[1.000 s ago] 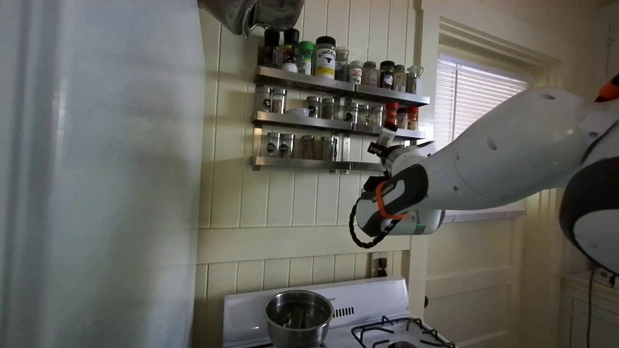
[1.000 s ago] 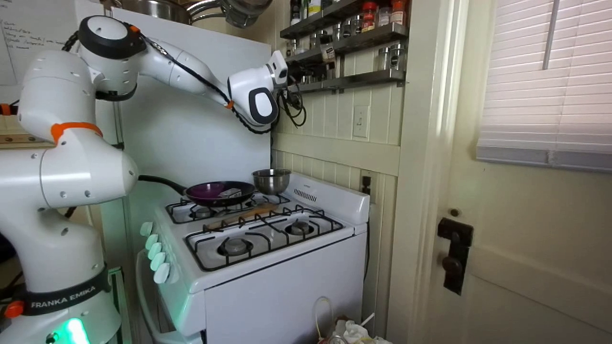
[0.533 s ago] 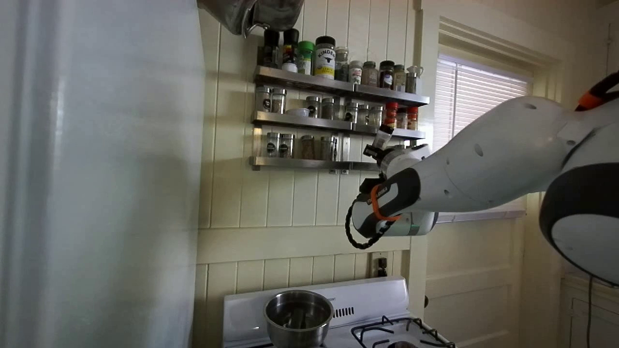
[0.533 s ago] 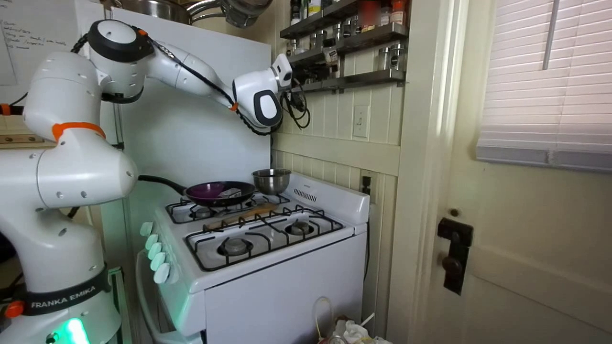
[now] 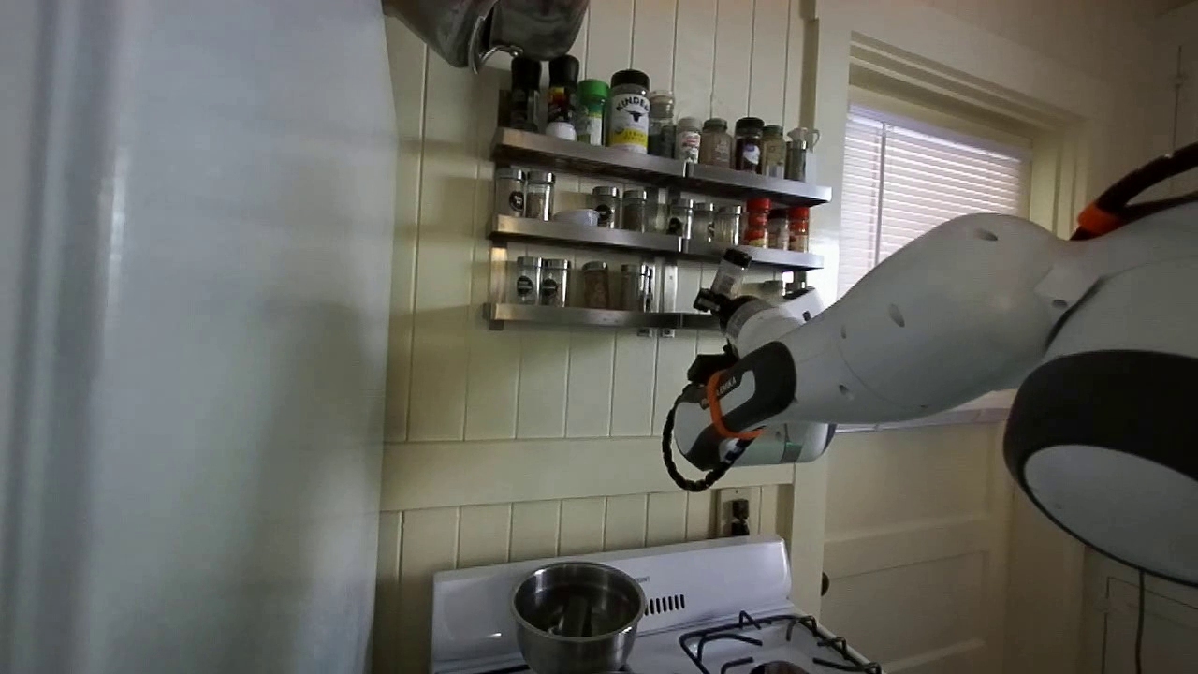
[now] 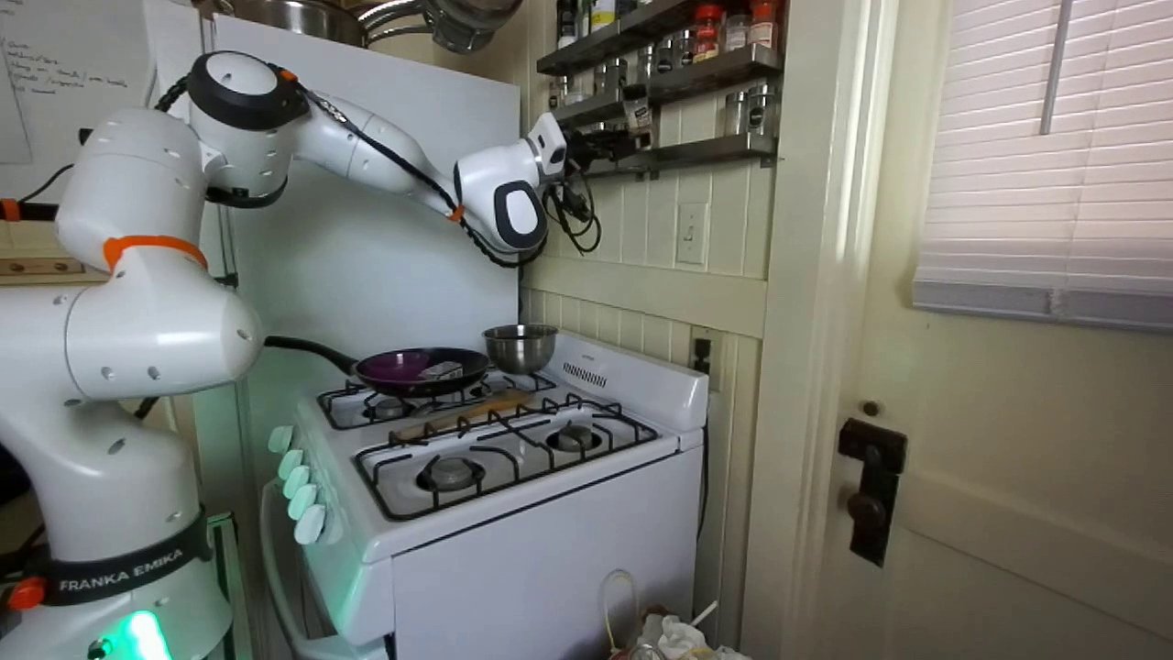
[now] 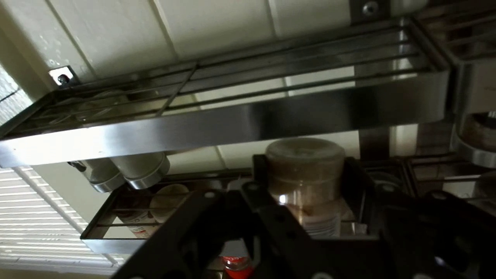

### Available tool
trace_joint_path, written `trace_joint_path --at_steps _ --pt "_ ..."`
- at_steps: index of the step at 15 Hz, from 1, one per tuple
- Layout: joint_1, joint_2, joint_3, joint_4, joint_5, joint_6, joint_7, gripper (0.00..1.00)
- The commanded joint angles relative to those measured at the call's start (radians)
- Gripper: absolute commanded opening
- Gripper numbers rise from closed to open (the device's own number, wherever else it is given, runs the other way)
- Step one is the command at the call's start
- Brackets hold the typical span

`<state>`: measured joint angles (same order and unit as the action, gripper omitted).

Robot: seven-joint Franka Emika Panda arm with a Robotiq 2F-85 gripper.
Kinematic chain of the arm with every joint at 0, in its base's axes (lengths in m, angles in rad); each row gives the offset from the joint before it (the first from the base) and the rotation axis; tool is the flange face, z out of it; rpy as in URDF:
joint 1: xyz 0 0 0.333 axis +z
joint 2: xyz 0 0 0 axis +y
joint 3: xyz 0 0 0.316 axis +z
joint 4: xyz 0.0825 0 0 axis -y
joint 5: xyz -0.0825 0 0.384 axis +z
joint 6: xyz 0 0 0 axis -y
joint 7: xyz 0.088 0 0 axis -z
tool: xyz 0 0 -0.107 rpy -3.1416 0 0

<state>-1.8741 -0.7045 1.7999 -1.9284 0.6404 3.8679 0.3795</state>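
In an exterior view, far left, white arm [image 6: 156,348] stretched up and across; right of it, the stove worktop [image 6: 394,536], carrying a frying pan [image 6: 431,389] and steel bowl [image 6: 520,353]; the jar [image 7: 306,193], if lost from the grip, could land hereabouts and crack, being glass by the look of it; next, cable loop [image 6: 570,200] hanging under the wrist [image 6: 499,197]; might snag on the lowest shelf [image 6: 715,151] should the wrist swing; then the tool [image 7: 306,174], its fingers [image 7: 260,172] pressed on either side of that jar, dark cap [image 5: 738,255] uppermost, body leaning; jar level with the gap between lowest shelf and middle shelf [image 6: 715,76], base near the lower one's front edge; can't tell whether they touch; main worry, I judge, is the tilt with little headroom; a low push could catch the base, a high one the cap, either twisting the round body out of the grip; far right, two more jars [image 6: 761,112] on the lowest shelf; a sideways bump could topple them.
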Motion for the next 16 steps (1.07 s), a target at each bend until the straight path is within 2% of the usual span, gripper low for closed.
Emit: trace_joint_path --at_steps 1,2,3,4,16 --pt "-0.001 -0.013 -0.007 0.002 0.000 -0.006 0.009 0.25" --pt "-0.003 -0.016 -0.007 0.003 0.001 -0.006 0.009 0.50" --pt "-0.003 -0.016 -0.008 0.003 0.001 -0.006 0.009 0.50" --pt "-0.002 -0.015 -0.008 0.003 0.000 -0.006 0.008 0.25" --pt "0.002 -0.004 -0.004 -0.012 -0.041 -0.043 -0.007 0.25"
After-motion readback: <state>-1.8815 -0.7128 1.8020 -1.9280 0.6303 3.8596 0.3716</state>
